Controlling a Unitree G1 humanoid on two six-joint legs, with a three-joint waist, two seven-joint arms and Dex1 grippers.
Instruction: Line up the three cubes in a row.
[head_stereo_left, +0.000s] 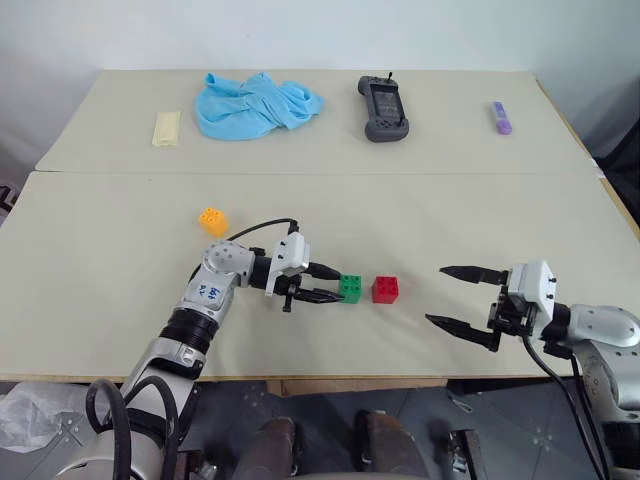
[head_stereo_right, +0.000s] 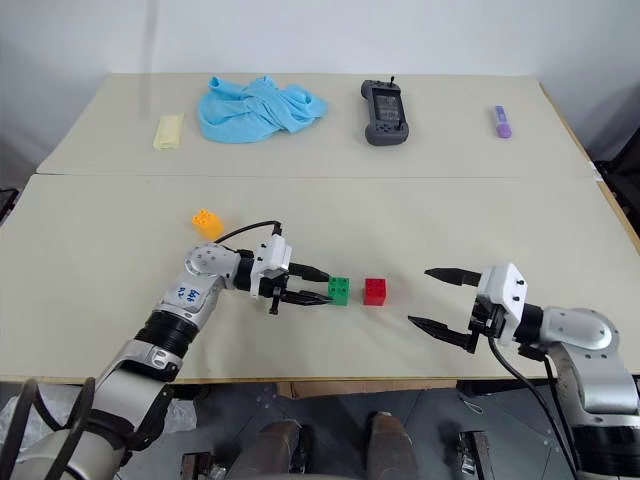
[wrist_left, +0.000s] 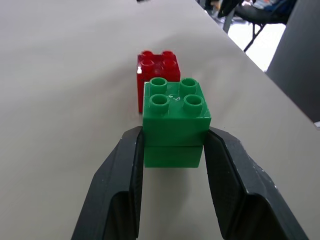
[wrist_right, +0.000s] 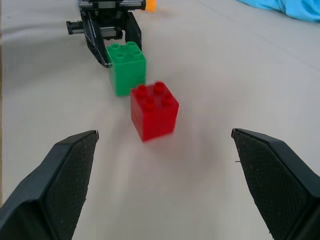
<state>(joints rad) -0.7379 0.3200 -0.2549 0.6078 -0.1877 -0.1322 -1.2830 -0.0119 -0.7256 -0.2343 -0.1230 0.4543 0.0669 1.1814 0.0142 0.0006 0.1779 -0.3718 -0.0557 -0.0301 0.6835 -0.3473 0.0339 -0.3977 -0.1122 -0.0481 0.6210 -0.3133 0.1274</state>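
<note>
The green cube stands on the near table, and my left gripper is shut on it from its left, one black finger on each side. In the left wrist view both fingers press the green cube's side faces. Just to its right, a small gap away, sits the red cube. The orange-yellow cube lies apart, farther back and to the left, behind my left forearm. My right gripper hovers open to the right of the red cube, pointing at it with nothing between its fingers.
Along the far table lie a pale yellow flat piece, a crumpled blue cloth, a dark handheld controller and a small purple object. A seam runs between the two tabletops. The table's front edge lies close below both grippers.
</note>
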